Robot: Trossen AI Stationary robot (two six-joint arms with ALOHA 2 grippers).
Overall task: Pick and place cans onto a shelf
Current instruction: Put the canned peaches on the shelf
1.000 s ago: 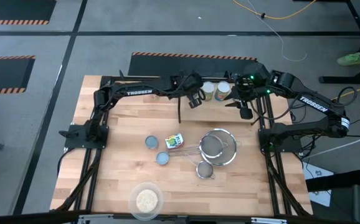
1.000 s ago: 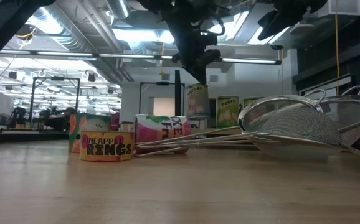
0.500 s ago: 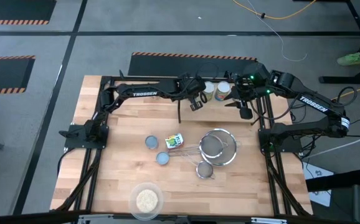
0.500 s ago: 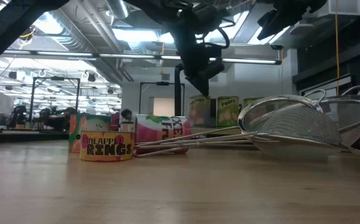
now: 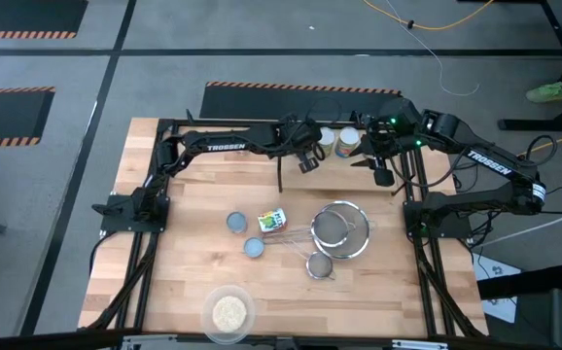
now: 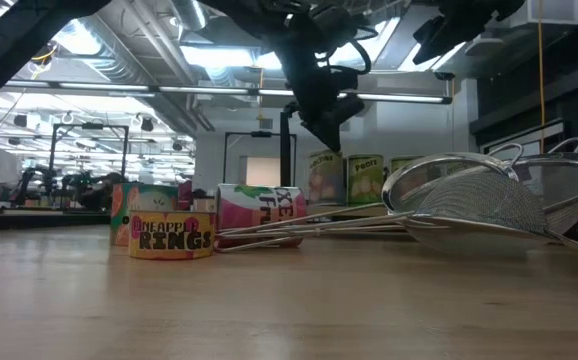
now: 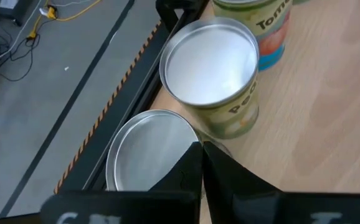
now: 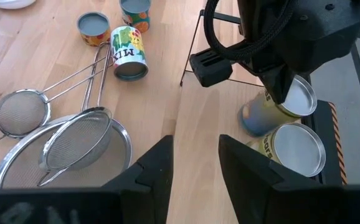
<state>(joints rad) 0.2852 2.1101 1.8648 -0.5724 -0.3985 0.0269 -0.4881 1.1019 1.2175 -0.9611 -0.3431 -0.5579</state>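
At the near edge of the table (image 5: 184, 282) sits a clear dish of grains (image 5: 228, 313). Beyond it lie three wire strainers (image 5: 341, 231), their handles reaching toward a tipped can (image 5: 272, 221) and two short cans (image 5: 237, 223) standing upright, all not yet shelved. Farther back is the shelf (image 5: 359, 180), where tall cans (image 5: 346, 143) stand together at the far edge, seemingly packed to leave room. The left gripper (image 5: 306, 158) hovers above them with its fingers (image 7: 200, 168) pressed together on the rim of the leftmost one, probably having just set it down. The right gripper (image 5: 382, 176) waits beside the shelf's right end, its fingers (image 8: 158, 163) spread apart and empty.
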